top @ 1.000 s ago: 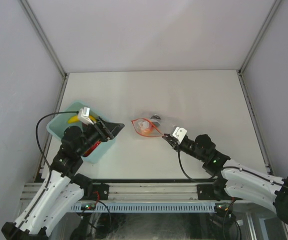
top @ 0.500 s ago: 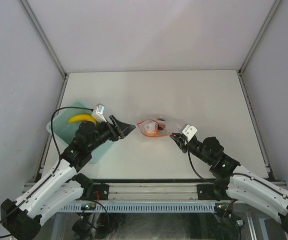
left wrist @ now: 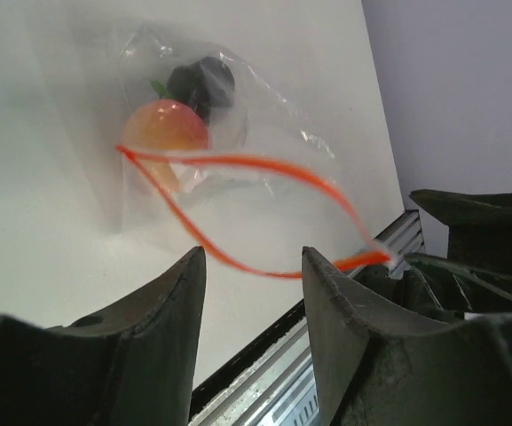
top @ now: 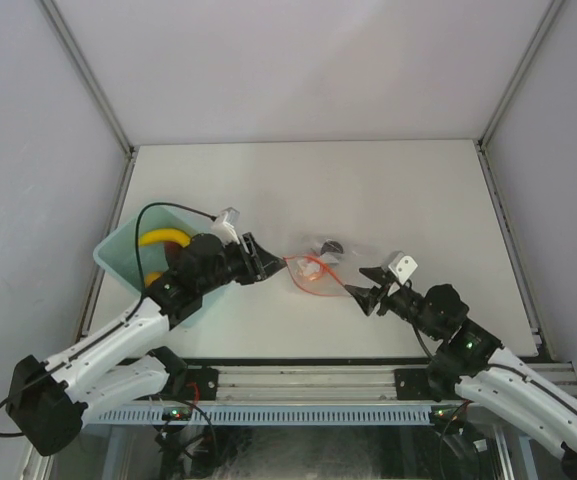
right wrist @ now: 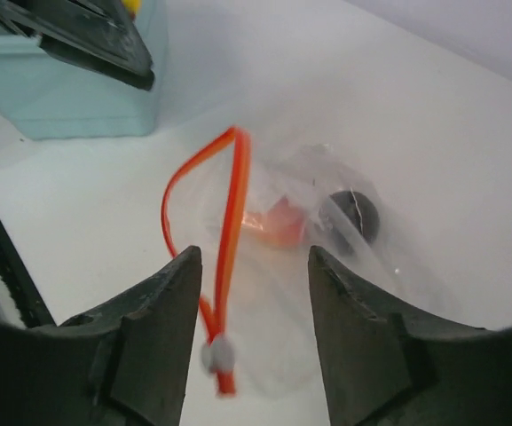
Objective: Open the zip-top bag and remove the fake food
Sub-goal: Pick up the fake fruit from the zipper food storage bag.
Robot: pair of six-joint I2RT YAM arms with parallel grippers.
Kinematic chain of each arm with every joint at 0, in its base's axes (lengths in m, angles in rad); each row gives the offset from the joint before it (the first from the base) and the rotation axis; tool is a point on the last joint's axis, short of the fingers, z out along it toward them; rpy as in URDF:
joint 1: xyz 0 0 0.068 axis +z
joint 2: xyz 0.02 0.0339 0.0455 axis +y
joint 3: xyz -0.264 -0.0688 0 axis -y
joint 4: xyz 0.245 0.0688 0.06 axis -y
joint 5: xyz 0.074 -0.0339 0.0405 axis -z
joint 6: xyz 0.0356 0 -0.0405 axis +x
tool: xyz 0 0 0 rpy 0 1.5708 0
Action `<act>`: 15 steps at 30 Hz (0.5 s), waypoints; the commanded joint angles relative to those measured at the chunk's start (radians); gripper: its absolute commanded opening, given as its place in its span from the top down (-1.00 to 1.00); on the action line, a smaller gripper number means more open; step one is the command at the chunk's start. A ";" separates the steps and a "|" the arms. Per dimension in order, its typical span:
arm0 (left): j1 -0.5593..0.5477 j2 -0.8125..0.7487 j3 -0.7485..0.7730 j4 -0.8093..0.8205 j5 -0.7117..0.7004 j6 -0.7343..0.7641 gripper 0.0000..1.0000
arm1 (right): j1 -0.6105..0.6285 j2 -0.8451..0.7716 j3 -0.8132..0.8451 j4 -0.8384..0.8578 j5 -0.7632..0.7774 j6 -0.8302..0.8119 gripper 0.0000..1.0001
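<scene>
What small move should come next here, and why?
Probably ease the left gripper forward into the zip-top bag: its red-orange mouth gapes open right ahead of the open jaws, the orange-peach fruit and a dark piece sit just inside, and the right gripper is open too, holding nothing.

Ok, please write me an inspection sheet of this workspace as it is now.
Surface: white table, no spills seen.
Job's things: zip-top bag lying mid-table, mouth open; orange-peach fruit and dark purple piece inside; banana in the light blue bin.
Clutter: nothing seen.
Grippers: left gripper open, facing the bag's mouth; right gripper open, white slider before it.
Cables: black cable loops above the bin.
Surroundings: grey walls, metal rail at the near edge.
</scene>
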 commanded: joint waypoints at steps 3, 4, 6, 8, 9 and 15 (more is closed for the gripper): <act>-0.042 0.041 0.099 -0.071 -0.076 0.084 -0.04 | 0.043 -0.016 0.103 -0.044 -0.092 0.045 -0.39; -0.042 0.042 0.097 -0.077 -0.081 0.088 -0.07 | 0.048 0.000 0.130 -0.052 -0.095 0.045 -0.48; -0.044 0.045 0.091 -0.085 -0.088 0.090 -0.11 | 0.055 0.054 0.192 -0.070 -0.089 0.053 -0.61; -0.044 0.041 0.084 -0.088 -0.097 0.087 -0.15 | 0.057 0.152 0.283 -0.118 -0.083 0.057 -0.65; -0.045 0.037 0.079 -0.089 -0.105 0.083 -0.17 | 0.058 0.217 0.336 -0.170 -0.081 0.058 -0.66; -0.050 -0.010 0.034 -0.088 -0.153 0.037 -0.19 | 0.113 0.614 0.651 -0.417 0.016 0.030 -0.67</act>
